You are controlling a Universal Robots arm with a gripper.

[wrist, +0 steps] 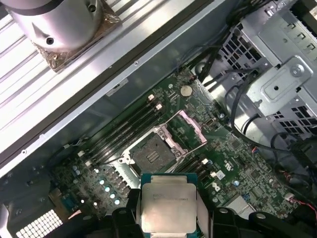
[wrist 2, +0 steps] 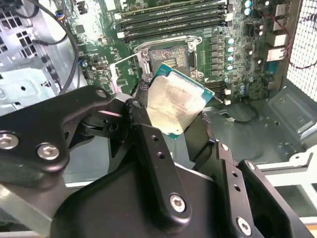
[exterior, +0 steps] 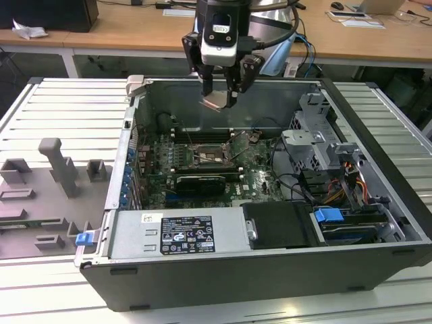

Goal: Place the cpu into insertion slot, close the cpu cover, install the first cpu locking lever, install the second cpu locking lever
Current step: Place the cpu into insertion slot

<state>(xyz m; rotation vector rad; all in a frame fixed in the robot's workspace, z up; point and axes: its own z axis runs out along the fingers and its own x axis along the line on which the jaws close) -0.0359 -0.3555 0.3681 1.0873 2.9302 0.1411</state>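
hanging in the upper middle of the exterior view, above the open computer case [exterior: 202,283]: gripper [exterior: 220,96], narrowed onto the cpu [exterior: 217,103] and pinching it by two opposite edges. seen in both wrist views with black fingers [wrist 2: 148,144] either side of the chip [wrist 2: 176,104], pale metal top facing the cameras [wrist: 168,208]. held in the air, well clear of the motherboard [exterior: 260,181], tilted rather than level in the exterior view. lying lower in that frame, near the centre of the board: the insertion slot [exterior: 208,154], bare and dark inside its metal rim [wrist: 151,151], not touched by the chip. standing swung up on its hinge just beside the slot, toward the exterior view's right: the cpu cover [exterior: 244,142], window frame visible in the first wrist view [wrist: 194,126]. running beside the slot, long memory slots [wrist 2: 173,15]. resting outside the case at the exterior view's left, a grey fixture tray [exterior: 54,175] on the ribbed table.
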